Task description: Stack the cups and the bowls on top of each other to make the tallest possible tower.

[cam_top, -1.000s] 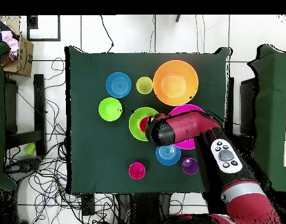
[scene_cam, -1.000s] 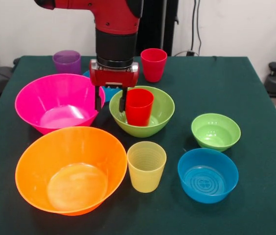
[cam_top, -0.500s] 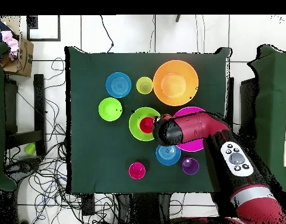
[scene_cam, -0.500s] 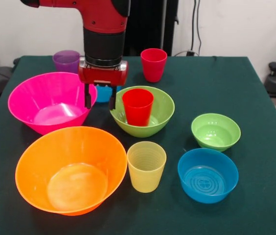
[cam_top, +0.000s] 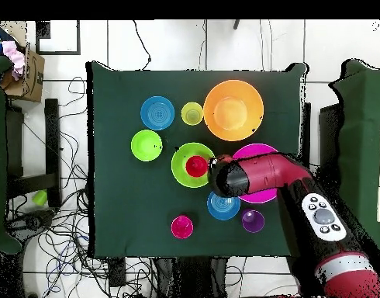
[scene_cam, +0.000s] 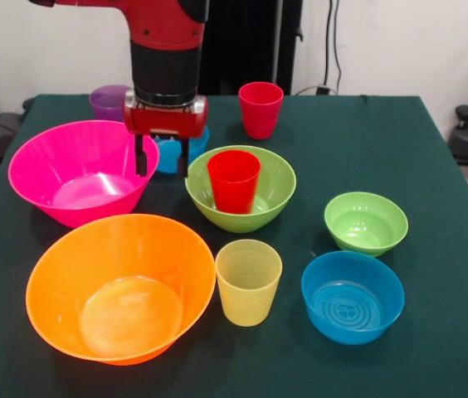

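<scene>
Lower left of the front view sits the orange bowl, empty, with the yellow cup just beside it and a blue bowl at lower right. Behind that, a small green bowl stands alone. At centre frame the red cup stands upright inside the green bowl — so far the only pieces stacked. The pink bowl rests on the surface at middle left, apart from them.

The end effector hangs between the pink bowl's rim and the green bowl, its fingers spread and holding nothing. Behind it a second blue bowl peeks out; further back, the purple cup at upper left and another red cup at upper centre.

I'd say a placement is done and a fresh pick is due — it calls for a firm pinch on a thin rim, then a straight lift.
</scene>
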`<act>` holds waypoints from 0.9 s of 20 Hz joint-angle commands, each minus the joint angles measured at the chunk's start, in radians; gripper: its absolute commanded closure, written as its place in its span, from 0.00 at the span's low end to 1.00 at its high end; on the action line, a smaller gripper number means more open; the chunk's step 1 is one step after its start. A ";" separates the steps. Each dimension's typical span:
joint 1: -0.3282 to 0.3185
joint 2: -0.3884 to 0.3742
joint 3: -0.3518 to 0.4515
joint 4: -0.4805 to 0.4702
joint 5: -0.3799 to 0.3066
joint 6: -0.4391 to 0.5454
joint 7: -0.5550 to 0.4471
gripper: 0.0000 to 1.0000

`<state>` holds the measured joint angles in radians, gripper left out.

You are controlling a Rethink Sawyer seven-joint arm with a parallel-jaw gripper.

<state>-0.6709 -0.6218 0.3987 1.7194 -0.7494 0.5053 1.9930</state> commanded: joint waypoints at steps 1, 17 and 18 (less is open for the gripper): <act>-0.028 -0.163 0.114 0.153 0.090 0.243 -0.293 0.00; -0.145 -0.047 0.233 0.103 -0.018 0.222 -0.435 0.00; -0.161 -0.032 0.243 0.094 -0.027 0.222 -0.455 0.00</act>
<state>-0.7650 -0.8036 0.5355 1.8285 -0.6570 0.7541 1.9719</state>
